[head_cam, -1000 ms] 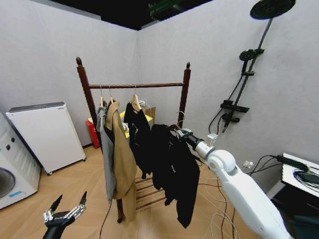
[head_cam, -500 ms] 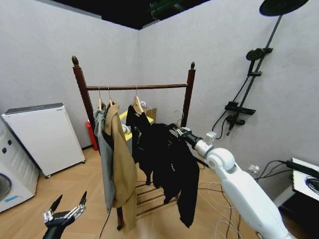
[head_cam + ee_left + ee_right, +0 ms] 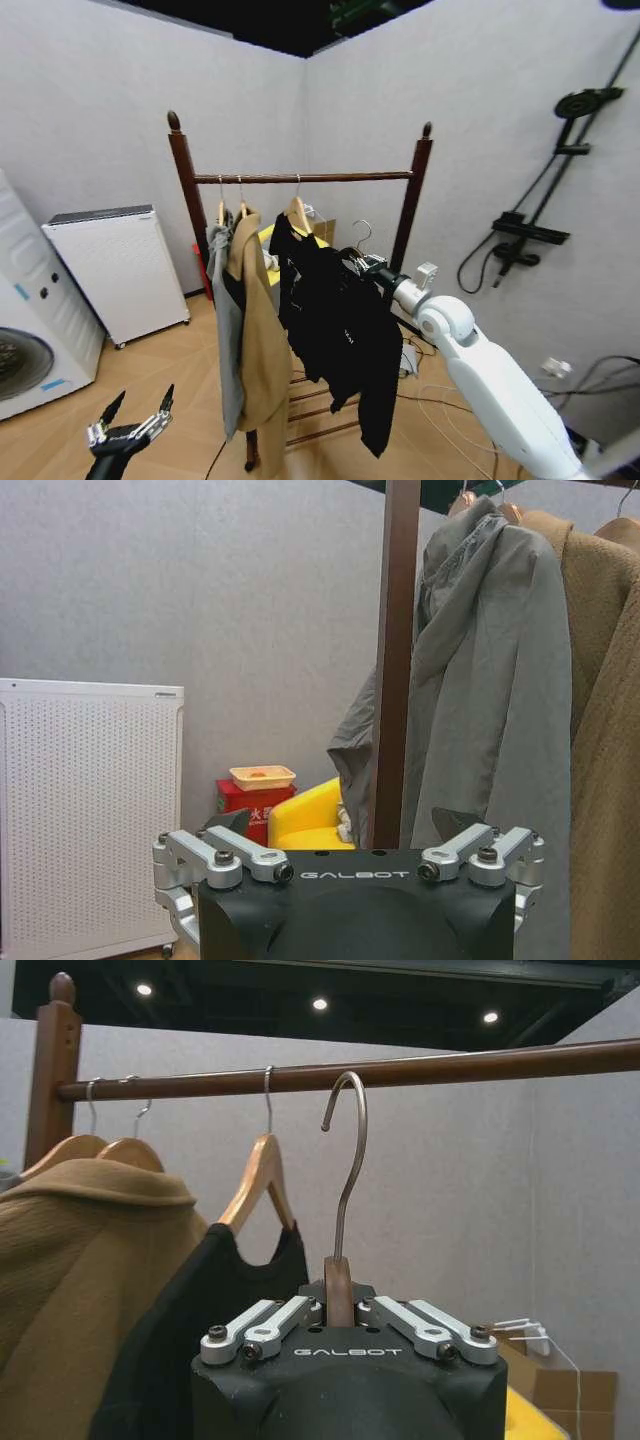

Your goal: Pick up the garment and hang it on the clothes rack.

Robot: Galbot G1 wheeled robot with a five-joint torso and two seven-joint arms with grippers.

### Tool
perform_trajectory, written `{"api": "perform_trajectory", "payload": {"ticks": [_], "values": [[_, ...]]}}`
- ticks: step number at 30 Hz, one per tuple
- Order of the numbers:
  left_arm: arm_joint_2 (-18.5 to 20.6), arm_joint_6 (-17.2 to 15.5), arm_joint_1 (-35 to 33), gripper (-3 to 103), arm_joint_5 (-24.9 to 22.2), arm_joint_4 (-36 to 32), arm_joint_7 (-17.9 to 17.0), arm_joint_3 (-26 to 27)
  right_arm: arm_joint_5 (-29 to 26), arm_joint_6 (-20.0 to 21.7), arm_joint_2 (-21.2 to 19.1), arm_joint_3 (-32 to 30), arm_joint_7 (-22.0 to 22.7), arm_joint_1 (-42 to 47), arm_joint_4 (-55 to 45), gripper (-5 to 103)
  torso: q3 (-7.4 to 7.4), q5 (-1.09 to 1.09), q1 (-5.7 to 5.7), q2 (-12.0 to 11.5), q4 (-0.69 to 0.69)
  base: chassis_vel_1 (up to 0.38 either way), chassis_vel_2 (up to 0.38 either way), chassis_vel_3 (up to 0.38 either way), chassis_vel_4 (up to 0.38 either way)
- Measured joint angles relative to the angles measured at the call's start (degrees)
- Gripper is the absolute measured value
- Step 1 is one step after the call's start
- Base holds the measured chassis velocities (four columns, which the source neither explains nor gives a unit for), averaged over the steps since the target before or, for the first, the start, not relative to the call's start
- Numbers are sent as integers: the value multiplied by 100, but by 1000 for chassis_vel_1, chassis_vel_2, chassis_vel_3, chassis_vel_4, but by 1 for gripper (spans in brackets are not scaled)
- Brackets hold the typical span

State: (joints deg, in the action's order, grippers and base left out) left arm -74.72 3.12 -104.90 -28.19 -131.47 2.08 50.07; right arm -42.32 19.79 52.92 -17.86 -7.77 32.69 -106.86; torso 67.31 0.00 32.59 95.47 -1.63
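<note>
My right gripper (image 3: 368,264) is shut on the neck of a hanger that carries the garment (image 3: 345,335), a long black jacket hanging in front of the clothes rack (image 3: 300,178). In the right wrist view the gripper (image 3: 338,1305) clamps the wooden hanger neck. Its silver hook (image 3: 347,1140) rises to just below the rack's bar (image 3: 430,1067) and is not over it. My left gripper (image 3: 140,405) waits open and low at the left, holding nothing. In its own view the left gripper (image 3: 343,822) faces the rack's left post (image 3: 398,660).
On the bar hang a grey hooded jacket (image 3: 226,310), a tan coat (image 3: 262,340) and another black garment (image 3: 290,250) on wooden hangers. A white appliance (image 3: 115,270) stands by the left wall, with a washing machine (image 3: 30,330) nearer. A red box (image 3: 245,805) sits behind the rack, and cables lie on the floor at the right.
The whole head view has shifted, and the rack now looks nearer and larger. My right gripper still holds the garment's hanger. The left arm has not moved.
</note>
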Motion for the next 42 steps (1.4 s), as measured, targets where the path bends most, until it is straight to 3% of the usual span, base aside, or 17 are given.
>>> {"api": "perform_trajectory", "payload": {"ticks": [2, 3, 4, 8, 11, 19, 26, 36, 42], "values": [[0, 0, 0, 100, 0, 0, 0, 0, 0, 38, -5, 0, 60, -33, -12, 9, 0, 1, 0, 0, 0, -103, 103, 81, -116], [0, 0, 1, 100, 0, 0, 0, 0, -93, 425, -115, 54, 459, -385, -136, 9, 1, 1, 4, -1, -1, -53, 82, 72, -51], [0, 0, 0, 100, 0, 0, 1, 0, -233, 531, -193, 142, 613, -580, -157, 9, 1, 1, 4, -2, 0, -29, 46, 52, -51], [0, 0, 0, 100, 0, 0, 0, 0, -537, 710, -357, 382, 920, -1047, -187, 9, 1, -1, 3, -1, 2, -7, 12, 13, -13], [0, 0, 0, 100, 0, 0, 0, 0, -1185, 934, -549, 990, 1426, -1990, -189, 9, -1, -2, -3, 2, 0, 0, 0, 0, 0], [0, 0, 0, 100, 0, 0, 0, 0, -1776, 1426, -453, 2100, 1990, -3300, 322, 9, 0, -1, -1, 1, 0, 0, 0, 0, 0], [0, 0, 0, 100, 0, 0, 0, 0, -1821, 1532, -92, 2837, 2130, -4122, 1112, 9, 0, -1, 0, 1, 2, 0, 0, 0, 0], [0, 0, 0, 100, 0, 0, -1, 0, -1697, 1557, 546, 3257, 2106, -4772, 2463, 9, 0, 0, 0, 1, -1, 0, 0, 0, 0], [0, 0, 0, 100, 0, 0, 0, 0, -1674, 1569, 809, 3370, 2107, -4800, 2709, 9, 1, -1, 0, 0, 1, 0, 0, 0, 0]]}}
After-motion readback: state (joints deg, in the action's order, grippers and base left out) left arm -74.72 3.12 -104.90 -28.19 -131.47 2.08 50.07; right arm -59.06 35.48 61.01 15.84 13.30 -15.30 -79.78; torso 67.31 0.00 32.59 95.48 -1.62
